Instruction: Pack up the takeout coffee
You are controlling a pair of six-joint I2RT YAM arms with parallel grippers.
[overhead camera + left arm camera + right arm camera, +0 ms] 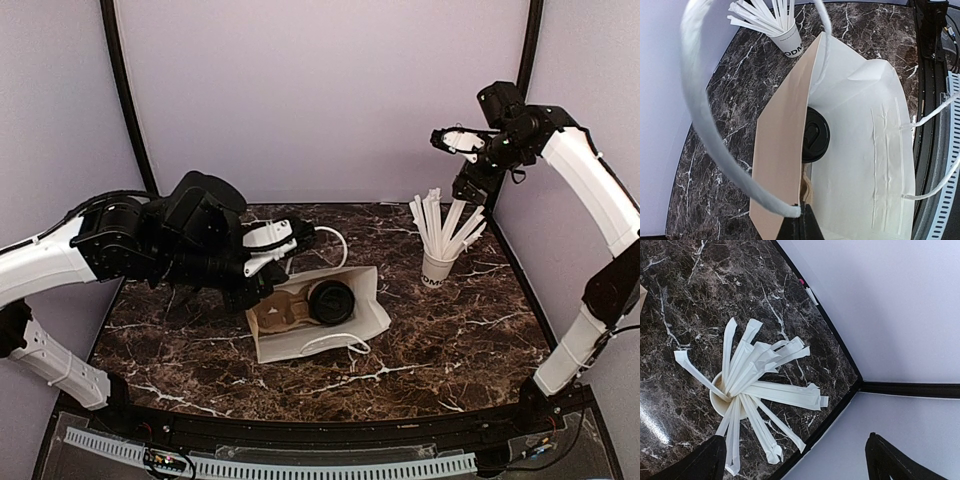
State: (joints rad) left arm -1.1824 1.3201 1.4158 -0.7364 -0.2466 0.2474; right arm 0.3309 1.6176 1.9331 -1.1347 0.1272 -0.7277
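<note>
1. The takeout coffee (330, 301) is inside the white paper bag (368, 300) at the middle of the counter (200, 345), its black lid showing.
2. The left tool (800, 226) is clamped on the bag's rim beside a handle.
3. The right tool (795, 462) is spread wide, raised above the straw cup (437, 267) near the far right corner.

Table (180, 340) dark marble, white veins. Bag (372, 300) white, tan on one outer side. Coffee lid (331, 301) black. Straws (765, 375) white.
</note>
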